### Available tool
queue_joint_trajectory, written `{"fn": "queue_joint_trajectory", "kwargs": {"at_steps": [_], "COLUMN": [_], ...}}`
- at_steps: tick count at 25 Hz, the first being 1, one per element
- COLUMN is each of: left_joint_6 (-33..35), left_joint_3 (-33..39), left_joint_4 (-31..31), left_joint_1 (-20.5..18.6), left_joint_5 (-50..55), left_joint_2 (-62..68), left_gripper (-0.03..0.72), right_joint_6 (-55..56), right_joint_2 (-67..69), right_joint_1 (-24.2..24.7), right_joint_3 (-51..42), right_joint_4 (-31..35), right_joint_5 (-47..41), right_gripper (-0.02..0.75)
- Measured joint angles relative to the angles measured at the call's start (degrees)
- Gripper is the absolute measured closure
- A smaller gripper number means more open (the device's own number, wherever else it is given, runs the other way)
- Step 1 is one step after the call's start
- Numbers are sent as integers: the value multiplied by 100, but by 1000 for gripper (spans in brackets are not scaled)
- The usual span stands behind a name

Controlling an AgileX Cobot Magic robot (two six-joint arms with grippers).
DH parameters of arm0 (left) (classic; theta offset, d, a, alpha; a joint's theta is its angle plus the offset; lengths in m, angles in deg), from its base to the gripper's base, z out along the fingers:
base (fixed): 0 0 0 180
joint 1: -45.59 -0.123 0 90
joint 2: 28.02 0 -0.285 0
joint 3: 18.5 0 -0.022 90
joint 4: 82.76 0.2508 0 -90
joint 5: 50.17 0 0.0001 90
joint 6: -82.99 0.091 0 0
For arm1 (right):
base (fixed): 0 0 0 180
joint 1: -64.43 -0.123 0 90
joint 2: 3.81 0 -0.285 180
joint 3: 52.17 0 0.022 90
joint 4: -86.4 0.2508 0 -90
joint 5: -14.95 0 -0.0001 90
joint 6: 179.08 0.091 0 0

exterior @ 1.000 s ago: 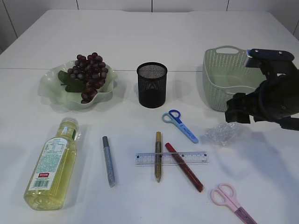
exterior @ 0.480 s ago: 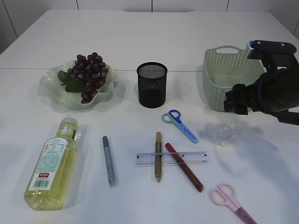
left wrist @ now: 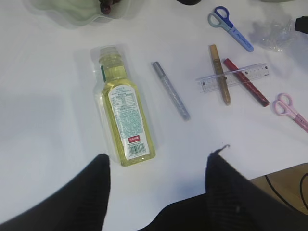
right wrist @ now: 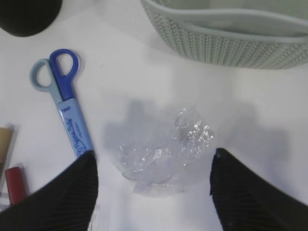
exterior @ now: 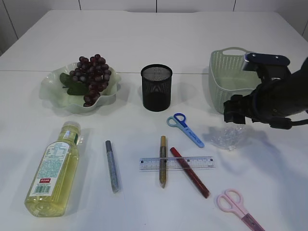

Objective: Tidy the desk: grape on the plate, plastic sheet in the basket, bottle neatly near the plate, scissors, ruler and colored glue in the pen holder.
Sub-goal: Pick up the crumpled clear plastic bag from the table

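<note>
**Right gripper poised over crumpled plastic**

Right gripper [right wrist: 153, 192] hangs released, jaws spread wide, above the crumpled clear plastic sheet [right wrist: 163, 149], not touching. Sheet lies on white table [exterior: 144, 38], just in front of the pale green woven basket [exterior: 226, 79], right of the blue-handled scissors [exterior: 185, 129]. Left gripper [left wrist: 156, 192] also released, over the yellow bottle [left wrist: 124, 118].

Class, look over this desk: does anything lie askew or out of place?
Yes. The bottle lies on its side instead of standing. Two glue sticks, gold and red, lie crossed over the ruler. A crumpled plastic sheet sits on the table beside the basket, not in it.
</note>
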Motion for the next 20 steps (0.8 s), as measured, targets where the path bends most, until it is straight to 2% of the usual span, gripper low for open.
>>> {"fn": "queue_joint_trajectory", "kwargs": {"at_steps": [20], "left_joint_6": [0], "left_joint_3": [0], "left_joint_4": [0], "left_joint_1": [0], "left_joint_5": [0], "left_joint_2": [0], "left_gripper": [231], "right_joint_6": [-3], "right_joint_2": [735], "right_joint_1": [-17], "right_joint_3": [153], "right_joint_4": [137], "right_joint_5": [-148], "right_gripper": [174]}}
